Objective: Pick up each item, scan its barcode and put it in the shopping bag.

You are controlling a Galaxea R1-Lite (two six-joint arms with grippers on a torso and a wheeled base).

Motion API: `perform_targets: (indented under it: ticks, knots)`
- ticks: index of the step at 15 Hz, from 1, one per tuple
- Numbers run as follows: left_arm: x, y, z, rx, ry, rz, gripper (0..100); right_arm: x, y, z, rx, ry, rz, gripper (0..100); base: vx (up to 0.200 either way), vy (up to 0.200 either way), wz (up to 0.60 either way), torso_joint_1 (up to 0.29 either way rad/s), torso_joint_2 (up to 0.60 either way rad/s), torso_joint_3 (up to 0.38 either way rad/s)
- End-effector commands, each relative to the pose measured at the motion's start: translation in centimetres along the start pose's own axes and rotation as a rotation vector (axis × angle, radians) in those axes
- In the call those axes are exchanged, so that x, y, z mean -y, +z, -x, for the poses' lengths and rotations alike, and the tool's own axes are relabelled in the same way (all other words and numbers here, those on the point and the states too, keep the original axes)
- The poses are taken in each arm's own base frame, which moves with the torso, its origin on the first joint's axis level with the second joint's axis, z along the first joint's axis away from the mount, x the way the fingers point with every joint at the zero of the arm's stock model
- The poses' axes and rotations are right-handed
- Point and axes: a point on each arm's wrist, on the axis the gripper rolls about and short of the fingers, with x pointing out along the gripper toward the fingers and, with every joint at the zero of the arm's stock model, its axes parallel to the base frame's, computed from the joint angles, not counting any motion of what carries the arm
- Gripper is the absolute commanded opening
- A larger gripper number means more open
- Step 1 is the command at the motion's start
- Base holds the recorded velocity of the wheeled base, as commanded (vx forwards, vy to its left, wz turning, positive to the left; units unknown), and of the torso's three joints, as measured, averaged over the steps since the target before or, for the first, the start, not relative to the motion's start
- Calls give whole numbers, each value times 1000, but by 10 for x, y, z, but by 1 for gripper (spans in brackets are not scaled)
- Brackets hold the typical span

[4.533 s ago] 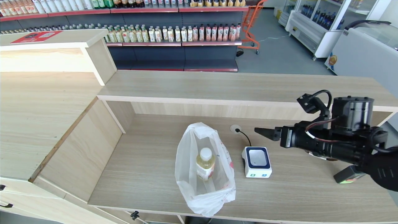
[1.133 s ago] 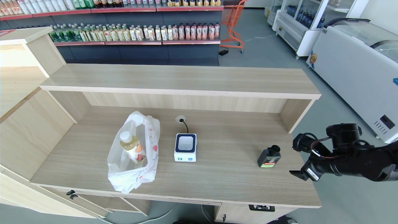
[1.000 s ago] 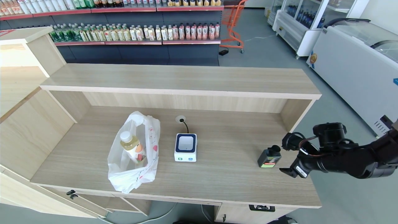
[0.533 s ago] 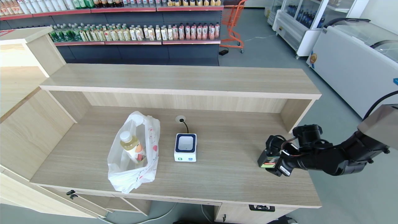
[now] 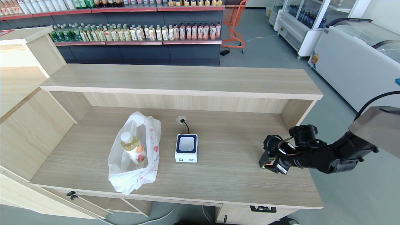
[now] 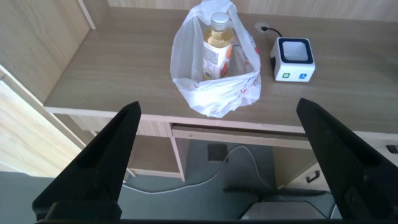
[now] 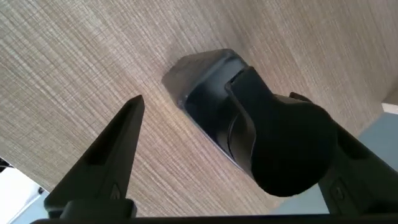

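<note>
The right gripper [image 5: 269, 158] is hanging at the dark bottle [image 7: 214, 102], well to the right of the scanner [image 5: 186, 148], where the counter [image 5: 225, 184] is ending. The right wrist view is showing what the head view is hiding. The jaws are standing spread, with a finger [image 7: 109, 165] on either side of the bottle. Bare wood is showing between that finger and the bottle's body. I cannot tell whether the other finger is touching the cap. The bottle is standing upright on the counter, black cap up. In the head view the gripper is covering most of it, leaving only a strip of its side and label.

The left gripper [image 6: 217, 109] is hovering on the near side of the scanner, out past the counter's edge, its jaws wide apart and holding nothing. Its view is looking down on the bag [image 6: 214, 74], which is standing just left of the scanner with its mouth open and a tea bottle [image 6: 216, 43] upright inside. A cable [image 5: 186, 126] is running from the scanner's far side to a hole in the counter.
</note>
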Motion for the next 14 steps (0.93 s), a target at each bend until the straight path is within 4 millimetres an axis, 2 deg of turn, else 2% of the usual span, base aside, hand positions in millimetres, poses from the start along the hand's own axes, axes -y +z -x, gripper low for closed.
perform_targets:
  ticks: [1, 6, 8, 9, 10, 11, 12, 14]
  knots:
    - [0, 0, 0, 0, 0, 1, 100, -2, -1, -3, -5, 6, -1, 0, 0, 0, 0, 0, 0, 0]
    - [0, 0, 0, 0, 0, 1, 100, 0, 2, 3, 9, -4, -14, 0, 0, 0, 0, 0, 0, 0]
    - [0, 0, 0, 0, 0, 1, 100, 12, 17, 26, 65, -64, -46, 0, 0, 0, 0, 0, 0, 0]
    - [0, 0, 0, 0, 0, 1, 100, 18, 28, 61, 111, -115, -87, 0, 0, 0, 0, 0, 0, 0]
    - [0, 0, 0, 0, 0, 1, 100, 18, 28, 74, 120, -128, -93, 0, 0, 0, 0, 0, 0, 0]
    - [0, 0, 0, 0, 0, 1, 100, 17, 29, 120, 169, -196, -77, 0, 0, 0, 0, 0, 0, 0]
    - [0, 0, 0, 0, 0, 1, 100, 11, 27, 140, 206, -240, -31, 0, 0, 0, 0, 0, 0, 0]
    - [0, 0, 0, 0, 0, 1, 100, -12, 10, 167, 256, -349, 155, 0, 0, 0, 0, 0, 0, 0]
